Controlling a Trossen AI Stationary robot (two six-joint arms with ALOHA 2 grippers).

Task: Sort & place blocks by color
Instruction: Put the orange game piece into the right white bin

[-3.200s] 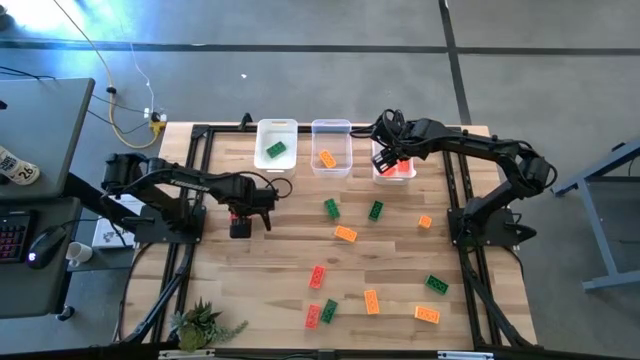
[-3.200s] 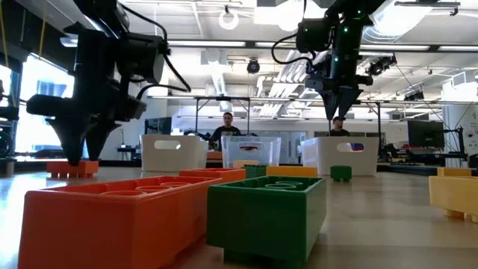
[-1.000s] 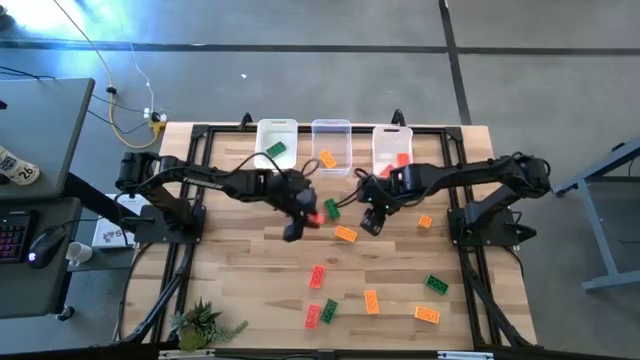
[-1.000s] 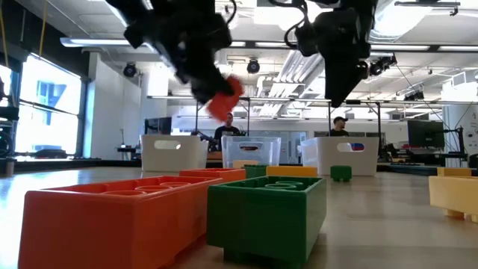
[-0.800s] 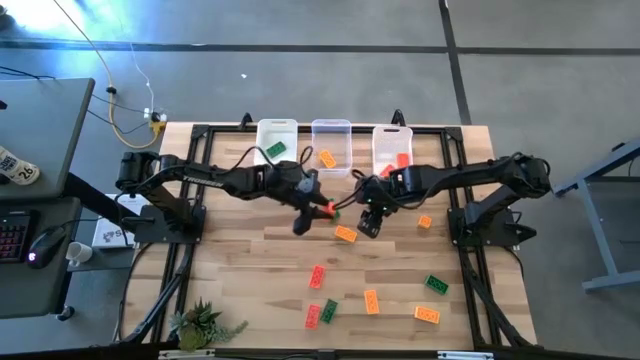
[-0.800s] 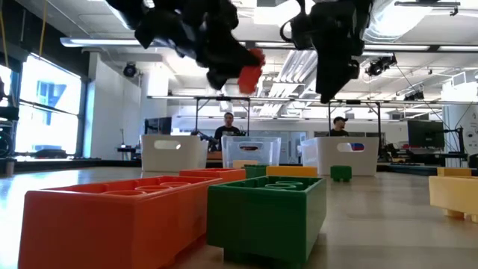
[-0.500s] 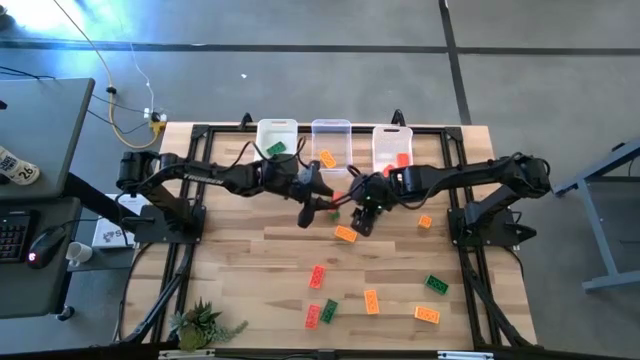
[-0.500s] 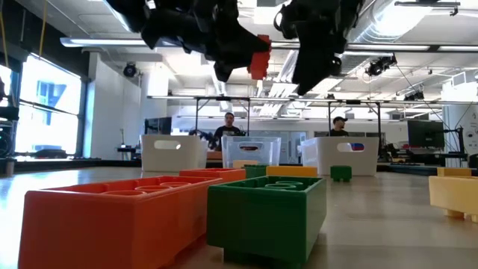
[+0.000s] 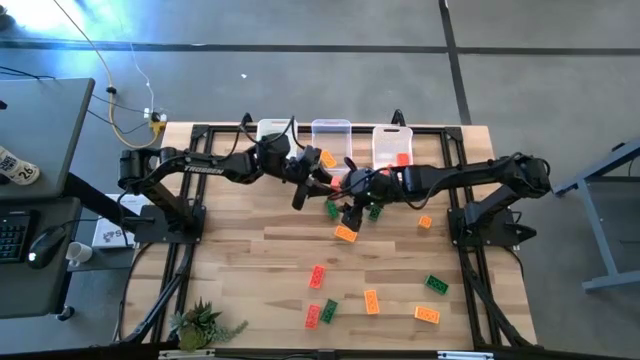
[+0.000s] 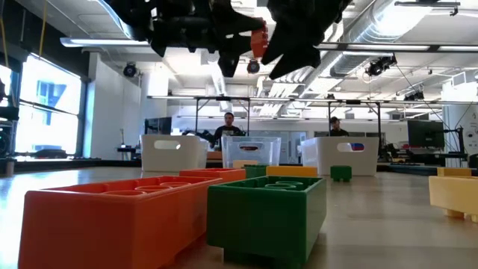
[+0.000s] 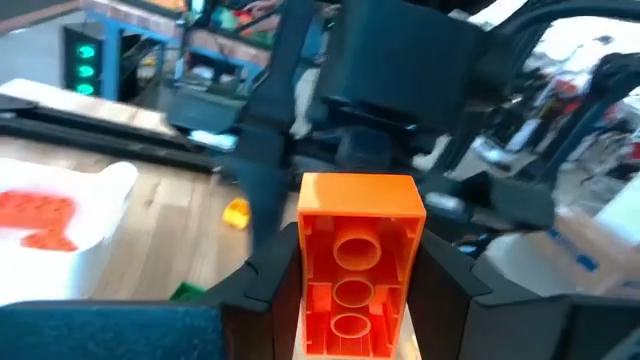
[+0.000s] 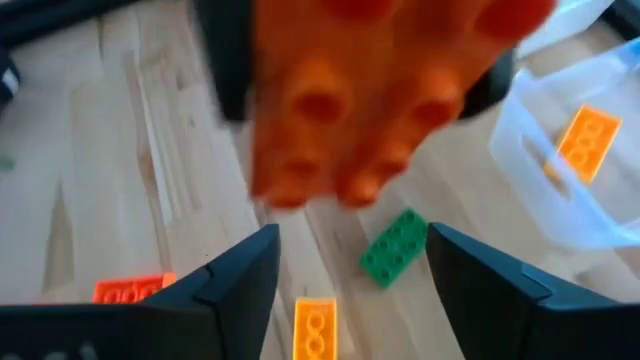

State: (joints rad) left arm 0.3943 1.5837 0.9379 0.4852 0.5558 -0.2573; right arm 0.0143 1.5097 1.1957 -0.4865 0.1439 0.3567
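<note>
the left pincer (image 11: 350,300) is clamped on a red-orange block (image 11: 355,255) — a hollow rectangular brick of glossy plastic, its underside showing round tubes in a row. seen from above, this block (image 9: 338,181) is held in the air between the two pincers, above the wooden desk (image 9: 250,270). the right pincer (image 12: 350,290) has its fingers spread apart, holding nothing, with the studded face of the held block just ahead of them. below the right pincer lie a green block (image 12: 393,246) and an orange block (image 12: 315,328), both flat on the planks. beyond the left pincer stand three translucent bins (image 9: 331,131) along the desk's far edge. nearer the front edge, scattered blocks (image 9: 371,301) lie well apart from both pincers — bare wood between them.
</note>
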